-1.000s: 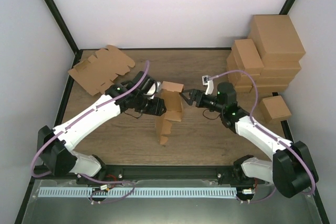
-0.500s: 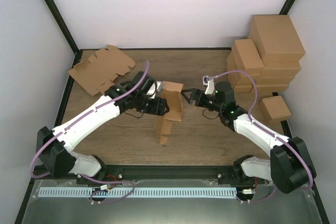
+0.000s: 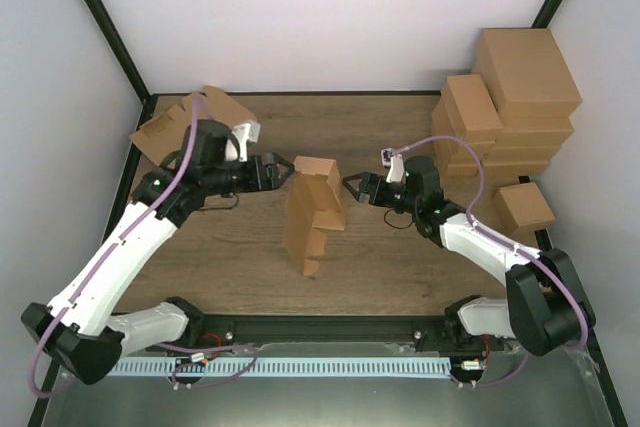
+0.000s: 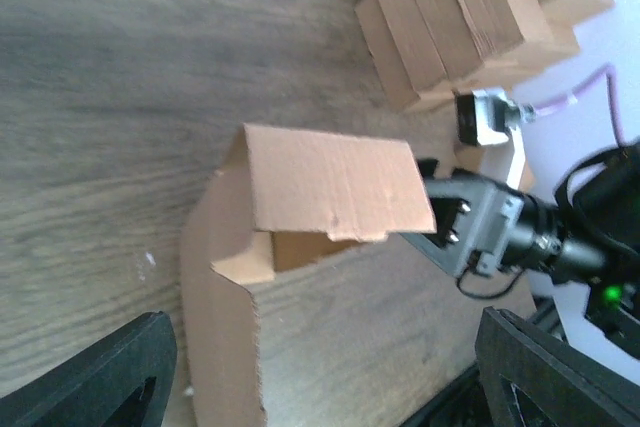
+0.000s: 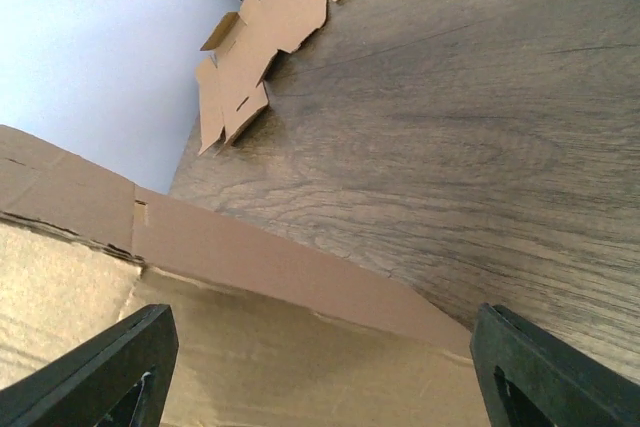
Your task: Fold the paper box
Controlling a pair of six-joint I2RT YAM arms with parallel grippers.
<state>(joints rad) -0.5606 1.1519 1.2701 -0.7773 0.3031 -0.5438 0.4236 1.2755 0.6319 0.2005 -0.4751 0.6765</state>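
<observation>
Brown cardboard paper box (image 3: 308, 215) half-erected on table (image 3: 400, 267), standing between both claws, long axis crosswise to them. Right gripper (image 3: 350, 185): jaws spread, box panel right at its tips, so nearer arm. Left gripper (image 3: 284, 169): jaws spread, empty, box just ahead, apart. Next fold probably right's

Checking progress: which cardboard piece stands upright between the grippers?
The half-folded paper box mid-table; the flat blanks lie far left, the closed cartons sit stacked at right.

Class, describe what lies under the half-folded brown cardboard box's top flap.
Under the top flap of the thin brown cardboard box, the left wrist view shows a small folded-in tab and a shadowed hollow. The flap covers anything deeper.
</observation>
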